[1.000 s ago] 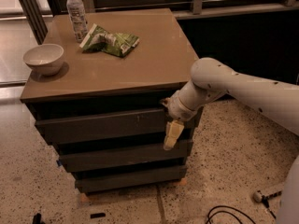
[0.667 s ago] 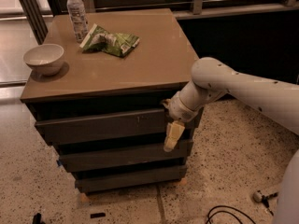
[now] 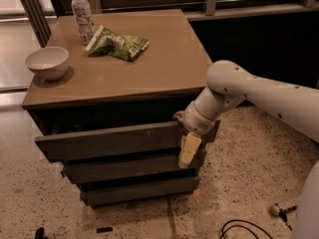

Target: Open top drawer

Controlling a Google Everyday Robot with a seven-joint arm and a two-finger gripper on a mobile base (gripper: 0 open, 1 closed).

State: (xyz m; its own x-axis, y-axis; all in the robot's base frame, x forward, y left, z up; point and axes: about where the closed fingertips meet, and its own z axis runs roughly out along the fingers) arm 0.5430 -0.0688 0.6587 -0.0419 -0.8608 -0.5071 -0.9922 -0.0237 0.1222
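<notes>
The top drawer (image 3: pixel 109 141) is the widest dark grey-brown front under the tabletop. It stands out a little from the two narrower drawer fronts (image 3: pixel 129 171) below it, with a dark gap above it. My gripper (image 3: pixel 185 152) is at the right end of the top drawer front, reaching over its upper edge. One pale finger (image 3: pixel 188 147) hangs down the face of the front, and the other is hidden behind it. The gripper is open, hooked over the drawer front. The white arm (image 3: pixel 259 93) comes in from the right.
On the brown cabinet top (image 3: pixel 164 68) are a white bowl (image 3: pixel 47 62) at the left edge, a plastic bottle (image 3: pixel 82 14) at the back and a green snack bag (image 3: pixel 117 44). Speckled floor surrounds the cabinet. A cable (image 3: pixel 244 229) lies at the lower right, and a dark railing wall (image 3: pixel 259 34) stands behind.
The top drawer front and my gripper on it have moved slightly outward, toward the camera. The items on the top have not moved.
</notes>
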